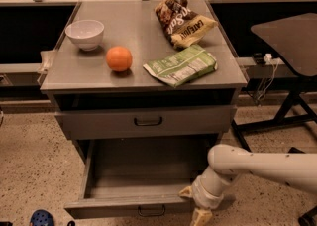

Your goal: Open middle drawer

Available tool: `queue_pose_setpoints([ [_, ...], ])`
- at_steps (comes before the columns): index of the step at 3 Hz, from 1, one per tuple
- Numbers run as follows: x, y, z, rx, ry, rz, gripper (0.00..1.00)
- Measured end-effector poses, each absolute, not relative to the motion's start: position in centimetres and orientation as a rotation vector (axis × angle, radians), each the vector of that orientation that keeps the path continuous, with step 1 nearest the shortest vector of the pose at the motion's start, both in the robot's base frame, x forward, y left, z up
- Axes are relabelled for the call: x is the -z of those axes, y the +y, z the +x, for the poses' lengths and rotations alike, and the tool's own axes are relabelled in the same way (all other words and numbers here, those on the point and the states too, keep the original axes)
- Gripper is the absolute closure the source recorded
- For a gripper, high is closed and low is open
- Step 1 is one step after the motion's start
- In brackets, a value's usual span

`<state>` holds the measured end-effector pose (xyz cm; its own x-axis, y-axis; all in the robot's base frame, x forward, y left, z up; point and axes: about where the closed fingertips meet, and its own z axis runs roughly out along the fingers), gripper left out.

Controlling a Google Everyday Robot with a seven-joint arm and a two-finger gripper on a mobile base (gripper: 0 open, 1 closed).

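The middle drawer [124,206] is pulled far out of the grey metal cabinet. Its flat grey interior [143,170] shows and holds nothing. Its low front carries a small black bar handle [151,212] near the bottom edge of the camera view. My gripper [199,211] is at the end of the white arm [257,163], which reaches in from the right. It sits at the right end of the drawer's front, right of the handle, pointing down and partly cut off by the frame's bottom edge.
A closed grey drawer [146,120] sits above the open one. The cabinet top [133,31] holds a white bowl [84,33], an orange [119,58], a green packet [181,65] and a brown snack bag [181,20]. A dark table [290,39] stands to the right.
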<state>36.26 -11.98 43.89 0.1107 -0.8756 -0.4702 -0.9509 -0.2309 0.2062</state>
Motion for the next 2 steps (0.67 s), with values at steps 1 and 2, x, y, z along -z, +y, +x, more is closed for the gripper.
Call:
queue_pose_setpoints([
  [1, -44.2, -11.9, 35.2, -0.779, 1.852, -2.236, 0.36],
  [2, -45.0, -11.8, 33.9, -0.781, 1.853, -2.248, 0.35],
])
